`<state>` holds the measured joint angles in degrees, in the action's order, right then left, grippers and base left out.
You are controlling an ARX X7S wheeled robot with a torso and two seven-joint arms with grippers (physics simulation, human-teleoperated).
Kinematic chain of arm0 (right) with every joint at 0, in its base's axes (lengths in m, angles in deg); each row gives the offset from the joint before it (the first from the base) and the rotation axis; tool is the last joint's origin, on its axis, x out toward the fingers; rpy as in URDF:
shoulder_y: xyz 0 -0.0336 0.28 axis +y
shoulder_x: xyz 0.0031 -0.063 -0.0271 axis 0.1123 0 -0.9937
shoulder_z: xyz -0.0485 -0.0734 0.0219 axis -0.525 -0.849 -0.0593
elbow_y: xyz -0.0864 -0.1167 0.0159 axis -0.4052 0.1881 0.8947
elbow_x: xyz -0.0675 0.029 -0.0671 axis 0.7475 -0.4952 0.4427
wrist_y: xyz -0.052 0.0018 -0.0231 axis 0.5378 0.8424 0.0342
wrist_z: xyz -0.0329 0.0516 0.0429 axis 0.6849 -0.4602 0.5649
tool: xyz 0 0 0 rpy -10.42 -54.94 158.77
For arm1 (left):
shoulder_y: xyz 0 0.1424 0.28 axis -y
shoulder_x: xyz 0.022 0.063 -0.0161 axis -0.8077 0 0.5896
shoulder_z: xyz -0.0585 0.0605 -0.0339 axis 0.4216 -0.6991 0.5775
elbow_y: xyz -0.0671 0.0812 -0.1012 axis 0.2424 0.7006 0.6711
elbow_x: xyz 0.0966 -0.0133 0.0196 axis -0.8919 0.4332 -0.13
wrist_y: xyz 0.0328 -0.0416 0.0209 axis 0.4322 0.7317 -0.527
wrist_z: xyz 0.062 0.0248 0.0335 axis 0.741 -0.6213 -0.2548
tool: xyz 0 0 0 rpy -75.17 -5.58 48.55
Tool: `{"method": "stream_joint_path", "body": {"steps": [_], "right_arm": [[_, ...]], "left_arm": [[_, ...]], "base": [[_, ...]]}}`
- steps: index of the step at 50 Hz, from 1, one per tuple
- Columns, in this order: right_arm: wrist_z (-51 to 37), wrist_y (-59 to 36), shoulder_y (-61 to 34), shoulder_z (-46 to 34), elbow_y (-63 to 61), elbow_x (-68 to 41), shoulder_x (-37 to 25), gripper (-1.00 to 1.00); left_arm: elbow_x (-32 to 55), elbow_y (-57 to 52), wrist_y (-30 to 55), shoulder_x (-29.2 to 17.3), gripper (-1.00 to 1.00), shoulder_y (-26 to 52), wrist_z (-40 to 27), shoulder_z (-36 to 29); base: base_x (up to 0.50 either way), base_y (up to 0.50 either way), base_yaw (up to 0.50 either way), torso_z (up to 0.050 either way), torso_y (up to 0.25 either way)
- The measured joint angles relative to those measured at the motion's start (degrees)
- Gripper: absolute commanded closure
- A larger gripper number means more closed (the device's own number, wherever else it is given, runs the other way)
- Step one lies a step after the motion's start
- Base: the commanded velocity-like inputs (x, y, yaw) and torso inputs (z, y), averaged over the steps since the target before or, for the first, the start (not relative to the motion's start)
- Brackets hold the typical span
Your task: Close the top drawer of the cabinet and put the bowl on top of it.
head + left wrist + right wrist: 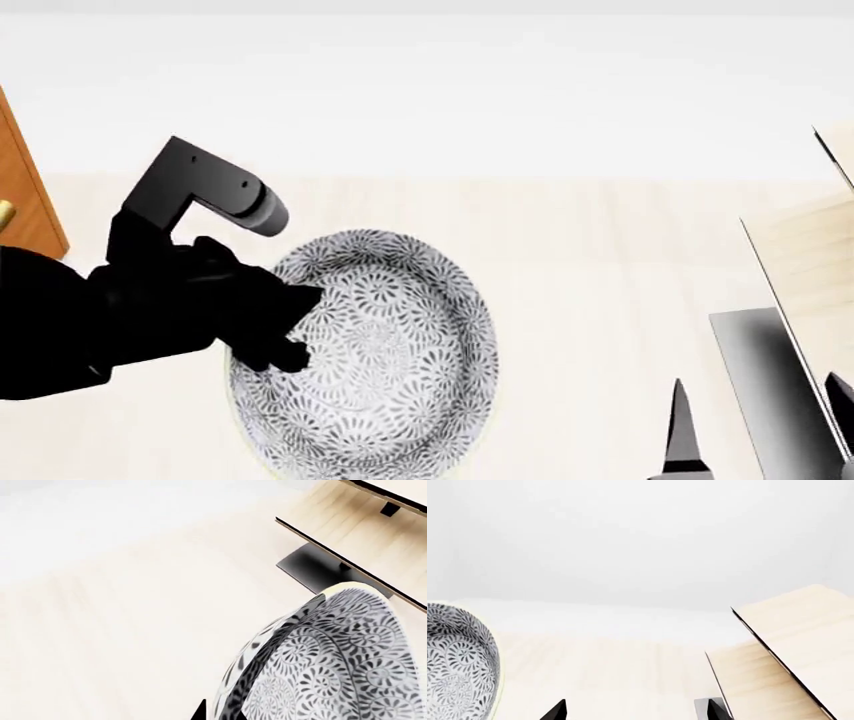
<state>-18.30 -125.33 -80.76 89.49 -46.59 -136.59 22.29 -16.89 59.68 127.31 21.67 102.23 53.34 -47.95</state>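
Observation:
The bowl (pixel 380 350), white with a dense dark floral pattern, hangs tilted in the air above the pale floor. My left gripper (pixel 287 330) is shut on its left rim. In the left wrist view the bowl (pixel 333 660) fills the corner, with its rim pinched in the left gripper (pixel 220 714). A sliver of the orange-brown cabinet (pixel 24 180) with a bit of brass handle shows at the far left. The top drawer is out of view. My right gripper (pixel 761 425) is open and empty, to the right of the bowl (pixel 457 665); in its own view the right gripper (pixel 636 712) holds nothing.
A pale wood structure (pixel 807 290) with a black base (pixel 761 370) stands at the right, close to the right gripper. The pale wood structure (pixel 360 545) lies behind the bowl in the left wrist view. The pale wood structure (pixel 794 645) also sits beside the right fingers.

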Motion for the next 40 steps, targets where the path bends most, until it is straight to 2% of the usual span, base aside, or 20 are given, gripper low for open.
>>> {"method": "stream_joint_path", "body": {"steps": [19, 40], "right_arm": [[-1.0, -0.7, 0.9, 2.7, -2.0, -2.8, -1.2, -1.00], [-2.4, -1.4, 1.7, 5.8, -4.2, -6.2, -2.3, -1.00]], "left_arm": [[5.6, -3.7, 5.3, -2.1, 1.00, 5.2, -5.8, 5.6], [9.3, -5.1, 7.1, -3.9, 1.00, 8.0, -10.0, 10.0]], "base": [[0.00, 0.00, 0.00, 0.000, 0.000], [0.00, 0.00, 0.00, 0.000, 0.000]]}}
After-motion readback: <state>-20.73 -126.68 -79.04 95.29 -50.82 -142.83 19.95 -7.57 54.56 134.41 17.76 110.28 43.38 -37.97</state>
